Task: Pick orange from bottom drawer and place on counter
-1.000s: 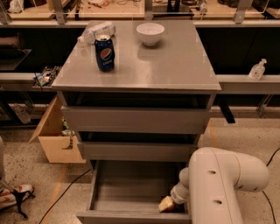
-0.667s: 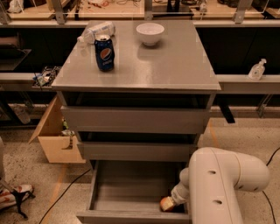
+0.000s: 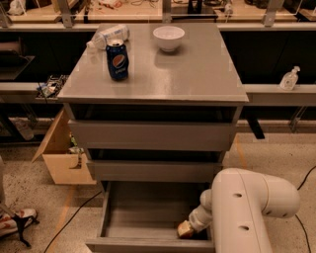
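The bottom drawer [image 3: 148,217] is pulled open under two shut grey drawer fronts. My white arm [image 3: 247,212] comes in from the lower right and reaches down into the drawer's front right corner. My gripper [image 3: 193,225] is at that corner, mostly in view below the arm's wrist. A small tan-orange rounded thing [image 3: 184,230] shows right at its tip; it looks like the orange, partly hidden. I cannot tell whether it is held. The grey counter [image 3: 197,74] tops the drawer unit.
On the counter stand a blue Pepsi can [image 3: 117,60], a white bowl [image 3: 169,38] and a lying plastic bottle [image 3: 109,34]. A cardboard box [image 3: 59,158] sits on the floor at the left. A tan workbench [image 3: 148,12] runs behind. Cables lie on the floor.
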`<state>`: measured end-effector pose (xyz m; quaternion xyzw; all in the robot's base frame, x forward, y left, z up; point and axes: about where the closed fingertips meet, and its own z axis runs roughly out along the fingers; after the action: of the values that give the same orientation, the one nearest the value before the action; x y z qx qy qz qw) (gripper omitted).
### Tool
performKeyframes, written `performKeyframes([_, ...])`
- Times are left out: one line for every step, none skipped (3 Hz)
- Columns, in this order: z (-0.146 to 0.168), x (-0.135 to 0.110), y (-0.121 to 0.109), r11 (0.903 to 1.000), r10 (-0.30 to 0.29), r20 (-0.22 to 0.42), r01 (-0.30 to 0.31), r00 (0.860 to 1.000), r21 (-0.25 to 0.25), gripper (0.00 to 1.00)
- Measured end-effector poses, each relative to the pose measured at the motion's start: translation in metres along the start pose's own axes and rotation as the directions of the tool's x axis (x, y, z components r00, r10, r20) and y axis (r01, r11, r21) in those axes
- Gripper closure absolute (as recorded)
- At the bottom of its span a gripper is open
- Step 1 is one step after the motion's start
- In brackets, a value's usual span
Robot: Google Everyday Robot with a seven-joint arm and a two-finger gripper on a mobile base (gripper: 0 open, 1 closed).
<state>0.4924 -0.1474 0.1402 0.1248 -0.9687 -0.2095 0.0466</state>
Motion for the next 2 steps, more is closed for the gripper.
performKeyframes([-0.016, 0.001, 0.011, 0.9995, -0.018, 0.020, 0.018, 1.000, -0.027, 1.00])
performKeyframes([-0.054, 0.009, 0.018, 0.9958, -0.074, 0.070, 0.077, 0.995, -0.049, 1.00])
